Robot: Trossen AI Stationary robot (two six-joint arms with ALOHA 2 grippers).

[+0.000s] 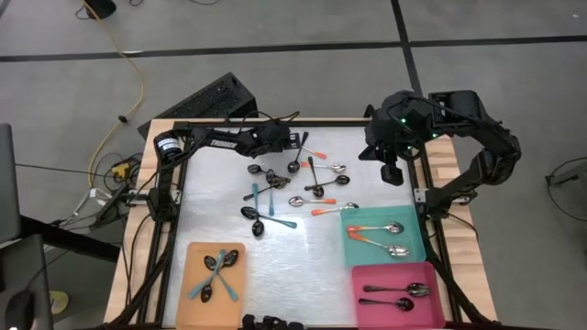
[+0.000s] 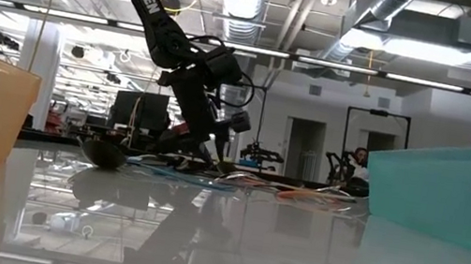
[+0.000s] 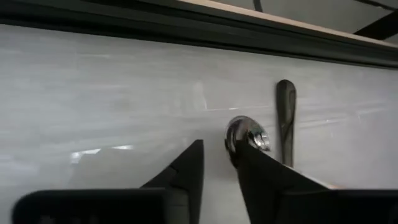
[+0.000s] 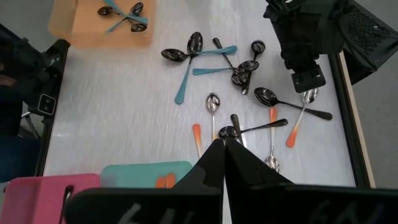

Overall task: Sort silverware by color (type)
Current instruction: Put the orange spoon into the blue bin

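1. The left pincer (image 1: 295, 144) is low over the worktop (image 1: 220, 202) in the upper middle of the high view, at the top edge of the loose spoon pile.
2. In its wrist view the fingers (image 3: 186, 168) stand a narrow gap apart with nothing between them; a shiny spoon bowl (image 3: 247, 134) lies just past the tip of one finger, and a dark handle (image 3: 286, 118) lies beside it.
3. The right pincer (image 1: 392, 171) hangs above the worktop's upper right edge, well apart from the left one. Its wrist view shows the fingers (image 4: 214, 163) pressed together, holding nothing.
4. The loose spoons (image 1: 303, 188) lie scattered across the upper centre of the worktop: teal, orange and dark handles mixed, some crossing one another.
5. The orange tray (image 1: 194, 255), lower left in the high view, holds teal-handled spoons (image 1: 218, 272) crossed in a heap.
6. The teal tray (image 1: 413, 240), at right, holds orange-handled spoons (image 1: 378, 236).
7. The pink tray (image 1: 367, 307), lower right, holds dark metal spoons (image 1: 394, 295).
8. The low view shows the left arm (image 2: 196, 78) reaching down to the far pile.
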